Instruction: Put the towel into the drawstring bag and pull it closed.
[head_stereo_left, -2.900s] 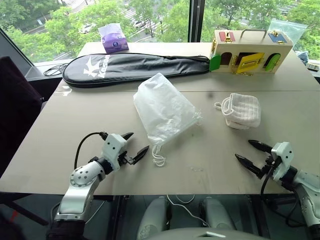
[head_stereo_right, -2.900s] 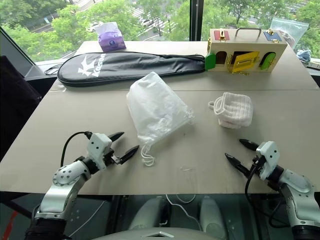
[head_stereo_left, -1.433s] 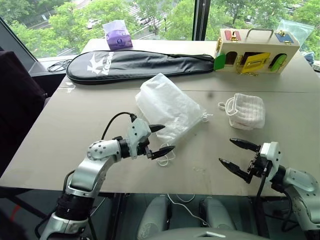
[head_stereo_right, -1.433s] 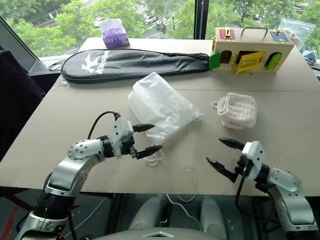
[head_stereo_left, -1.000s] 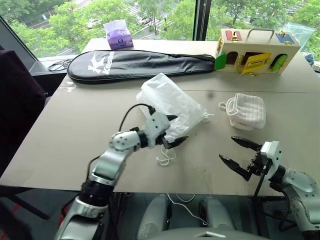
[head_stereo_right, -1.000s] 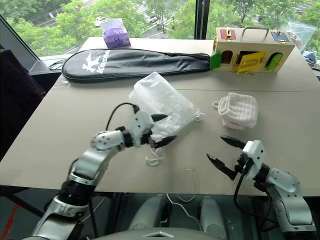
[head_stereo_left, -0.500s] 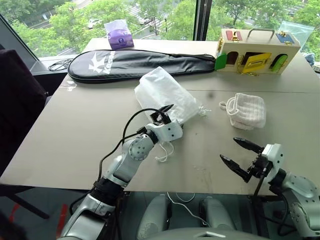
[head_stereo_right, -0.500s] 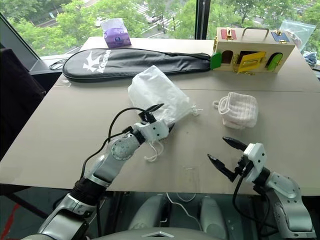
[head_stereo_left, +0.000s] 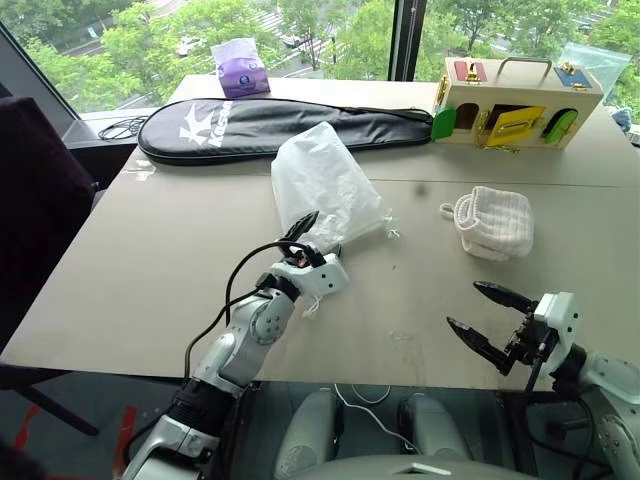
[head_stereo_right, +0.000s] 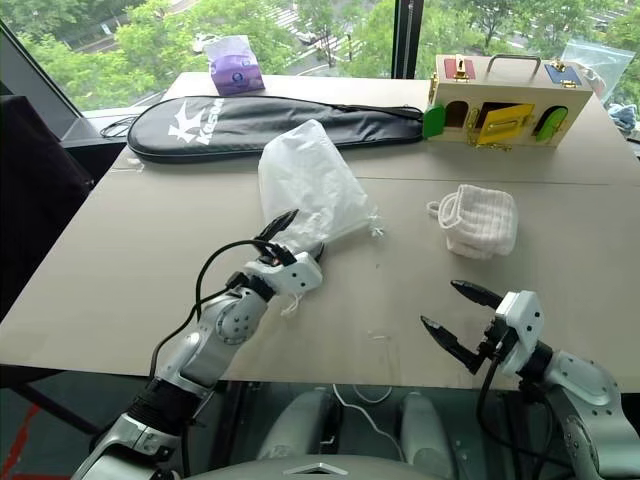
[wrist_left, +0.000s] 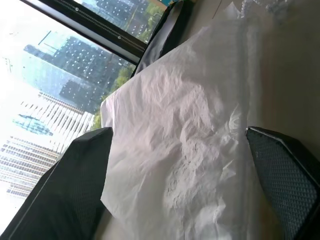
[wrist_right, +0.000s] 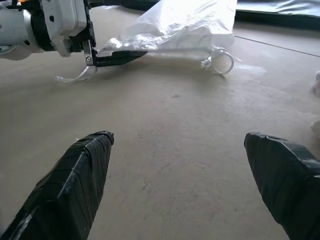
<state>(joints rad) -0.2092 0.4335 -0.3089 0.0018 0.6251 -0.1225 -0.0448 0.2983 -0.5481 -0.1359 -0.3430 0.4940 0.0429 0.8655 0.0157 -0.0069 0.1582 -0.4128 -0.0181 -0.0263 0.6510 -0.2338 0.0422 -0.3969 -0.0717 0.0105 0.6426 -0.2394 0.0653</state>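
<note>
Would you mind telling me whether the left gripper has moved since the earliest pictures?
Yes. The left gripper has travelled from the table's near edge toward the black racket case, reaching the drawstring bag.

Head pair overhead; wrist views low, bag-facing.

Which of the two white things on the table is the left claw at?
The bag, the thin crinkly sack. The open left claw sits at its near end; the quilted towel lies apart, to the right.

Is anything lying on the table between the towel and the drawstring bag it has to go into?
Nothing visible: bare table separates the towel from the drawstring bag. The open left tool is at the bag's mouth end, on the side away from the towel.
</note>
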